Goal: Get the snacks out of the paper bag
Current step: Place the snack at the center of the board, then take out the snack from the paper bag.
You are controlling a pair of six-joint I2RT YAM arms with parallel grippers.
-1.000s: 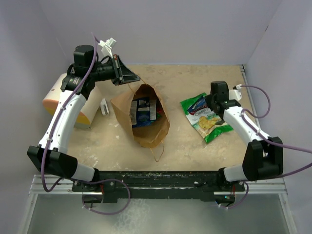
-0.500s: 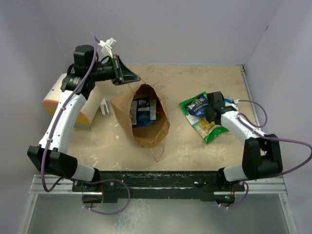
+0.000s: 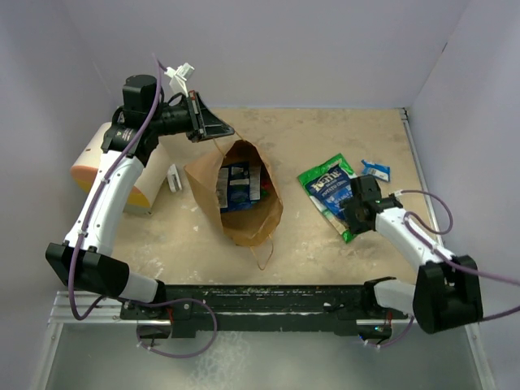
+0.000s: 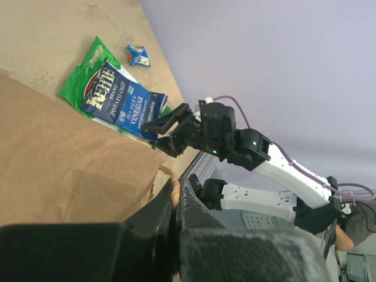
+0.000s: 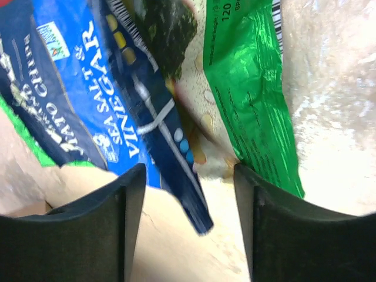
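Pinches far rim of paper bag (image 3: 244, 219), open-mouthed on table (image 3: 325, 130), in closed left gripper (image 3: 219, 130); snacks (image 3: 238, 185) inside. Hangs right gripper (image 5: 188, 170), fingers spread, over dark blue packet (image 5: 76, 76) atop green packet (image 5: 247, 76), right of bag. Shows small blue packet (image 3: 375, 169) farther right.

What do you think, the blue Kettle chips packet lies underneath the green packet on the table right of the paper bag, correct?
Not quite: the blue Kettle chips packet lies on top of the green packet, not underneath it, on the table right of the paper bag. The left wrist view shows it.
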